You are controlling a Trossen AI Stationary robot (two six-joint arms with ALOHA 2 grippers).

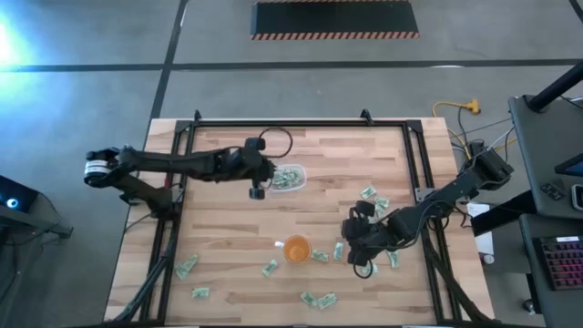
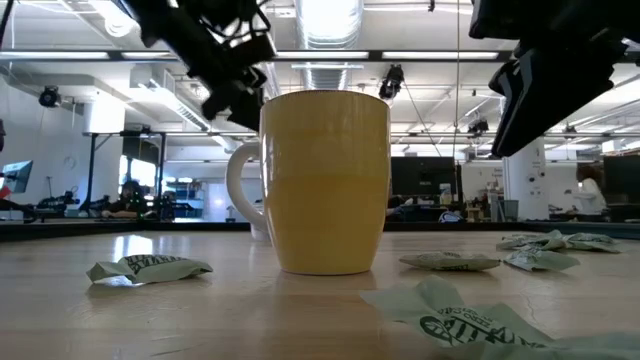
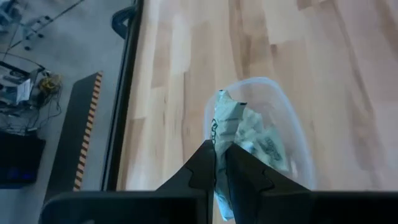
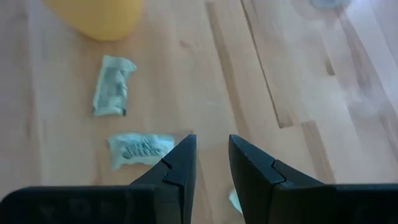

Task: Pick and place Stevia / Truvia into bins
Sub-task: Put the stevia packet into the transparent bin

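Observation:
The clear tub (image 1: 291,177) stands on the far middle of the table and holds several pale green sachets (image 3: 264,142). My left gripper (image 3: 221,150) hovers at the tub's left rim, shut on one sachet. My right gripper (image 4: 211,148) hangs open just above the table, right of the orange cup (image 1: 297,248). Two loose sachets (image 4: 138,148) (image 4: 113,84) lie flat on the wood beside it. More sachets lie scattered near the right (image 1: 372,195) and along the near edge (image 1: 317,298) (image 1: 187,267). My left gripper pinches a crumpled green-and-white sachet (image 3: 225,119) between its two fingers, at one end of it. The other end sticks out past the fingertips, over the tub's rim (image 3: 211,109). The sachet is lifted clear of the table.
The cup (image 2: 325,180) stands near the table's middle front, close to my right gripper. A dark frame (image 1: 187,146) runs along the left, far and right sides of the table. Bare wood lies between the tub and the cup.

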